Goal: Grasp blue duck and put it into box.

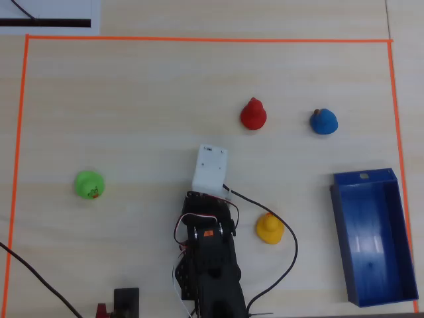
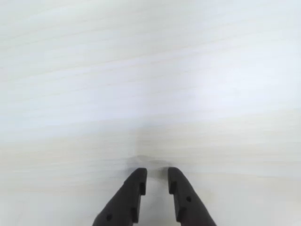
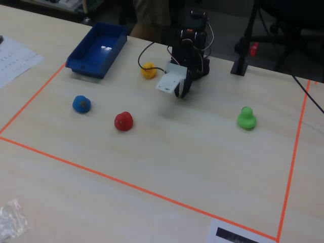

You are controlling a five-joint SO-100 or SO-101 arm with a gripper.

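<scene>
The blue duck (image 1: 323, 122) stands on the pale table at the upper right of the overhead view, above the box (image 1: 364, 177), a long dark-blue tray with nothing in it. In the fixed view the blue duck (image 3: 81, 104) is at the left, just in front of the box (image 3: 86, 67). My gripper (image 2: 157, 174) hangs low over bare table, its dark fingers a narrow gap apart with nothing between them. In the fixed view the gripper (image 3: 183, 90) points down near the arm's base, far from the duck. From overhead the white camera housing (image 1: 209, 169) hides the fingers.
A red duck (image 1: 253, 114) stands left of the blue one. A yellow duck (image 1: 269, 228) sits beside the arm, by a black cable (image 1: 291, 245). A green duck (image 1: 89, 183) is far left. Orange tape (image 1: 199, 40) frames the work area.
</scene>
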